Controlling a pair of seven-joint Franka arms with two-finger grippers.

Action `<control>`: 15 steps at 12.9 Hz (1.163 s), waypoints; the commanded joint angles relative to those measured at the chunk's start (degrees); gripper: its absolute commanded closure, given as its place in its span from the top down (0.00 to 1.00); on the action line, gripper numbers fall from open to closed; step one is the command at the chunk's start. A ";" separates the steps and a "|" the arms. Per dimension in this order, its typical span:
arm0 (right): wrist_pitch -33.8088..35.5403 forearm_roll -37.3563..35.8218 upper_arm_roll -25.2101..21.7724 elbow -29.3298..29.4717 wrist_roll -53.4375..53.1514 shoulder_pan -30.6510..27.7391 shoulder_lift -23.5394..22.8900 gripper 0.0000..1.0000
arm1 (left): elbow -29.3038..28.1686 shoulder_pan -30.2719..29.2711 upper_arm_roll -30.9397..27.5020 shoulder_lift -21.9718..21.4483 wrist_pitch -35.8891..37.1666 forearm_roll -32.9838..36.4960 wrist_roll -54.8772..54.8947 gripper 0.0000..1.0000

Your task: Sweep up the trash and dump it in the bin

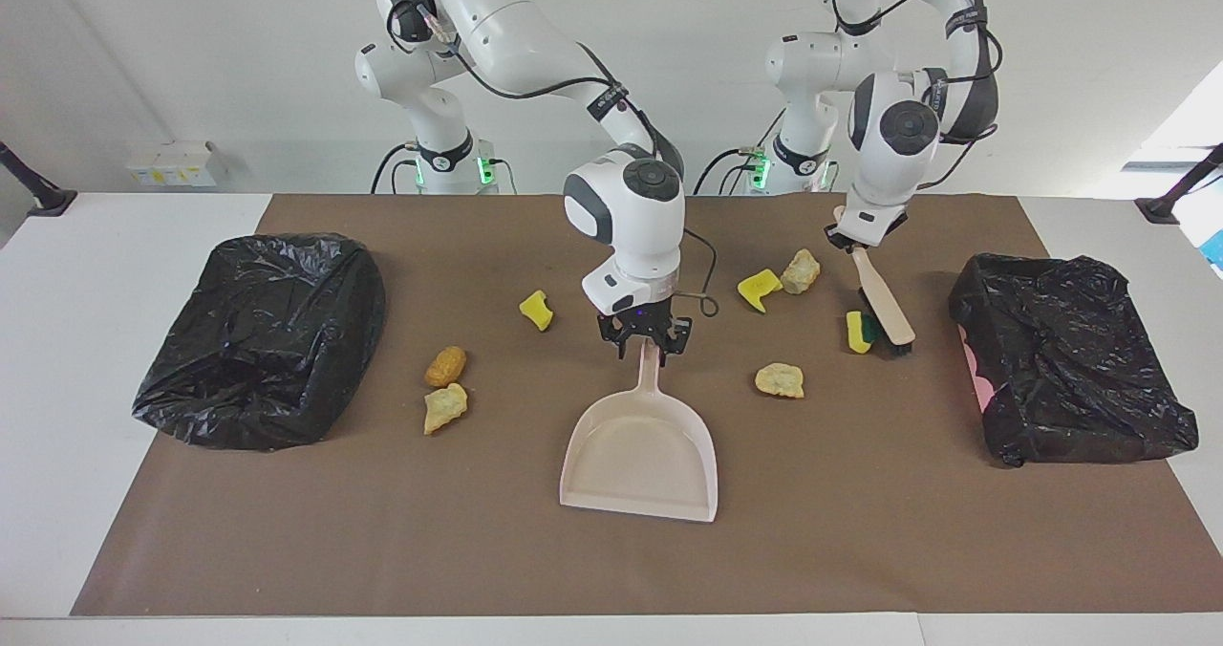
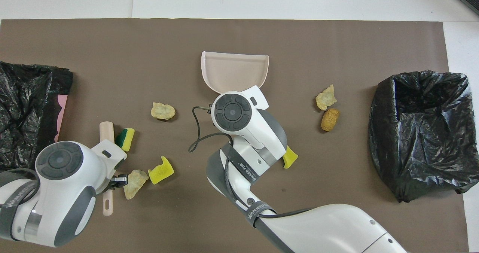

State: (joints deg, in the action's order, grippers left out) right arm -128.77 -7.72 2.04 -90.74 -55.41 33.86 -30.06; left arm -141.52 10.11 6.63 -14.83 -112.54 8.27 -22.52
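Observation:
The beige dustpan [image 1: 638, 455] lies flat mid-table, mouth away from the robots. My right gripper [image 1: 646, 345] is down at the end of its handle [image 1: 650, 371]. My left gripper [image 1: 863, 233] is shut on the beige hand brush [image 1: 885, 304], tilted, head down beside a yellow-green sponge [image 1: 859, 331]. Trash lies scattered: a yellow sponge [image 1: 760, 288], tan lumps [image 1: 801, 270] [image 1: 780, 379], another yellow sponge [image 1: 537, 310], an orange lump [image 1: 445, 366] and a tan scrap [image 1: 445, 407]. In the overhead view the right hand [image 2: 232, 112] covers the dustpan [image 2: 234, 67] handle.
Two black bag-lined bins stand on the brown mat: one at the right arm's end [image 1: 258, 335] [image 2: 423, 129], one at the left arm's end [image 1: 1070, 369] [image 2: 26, 110]. White table edges surround the mat.

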 commanded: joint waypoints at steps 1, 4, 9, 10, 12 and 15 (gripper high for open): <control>-0.17 -1.33 0.50 1.61 -0.58 -0.81 -0.09 0.00 | 0.19 2.19 0.92 -0.12 -1.79 -3.85 2.74 0.00; 0.97 -1.07 0.50 0.92 1.78 -1.33 1.93 0.00 | 3.43 2.29 5.23 1.63 -2.60 -9.14 2.57 0.00; 4.85 -1.07 0.50 -0.49 13.99 -2.47 3.87 0.00 | 9.78 1.49 5.59 -0.02 12.50 -9.24 -0.75 0.00; 4.93 -1.07 0.42 -0.58 17.32 -2.74 3.96 0.00 | 9.17 1.49 5.59 -0.46 12.87 -9.24 -5.03 0.00; 5.55 -1.16 0.42 -0.58 24.09 -3.09 3.96 0.00 | 7.06 1.41 5.59 -2.22 12.96 -9.24 -12.69 0.00; 7.64 -0.19 0.68 -1.46 37.43 -3.89 4.66 0.00 | 0.75 0.80 5.59 -7.57 12.96 -9.24 -19.03 0.00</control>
State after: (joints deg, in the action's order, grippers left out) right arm -122.74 -7.86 1.95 -90.38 -25.12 30.77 -27.42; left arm -135.27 11.60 12.27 -16.45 -99.94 -0.45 -38.06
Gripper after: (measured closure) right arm 0.670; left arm 0.744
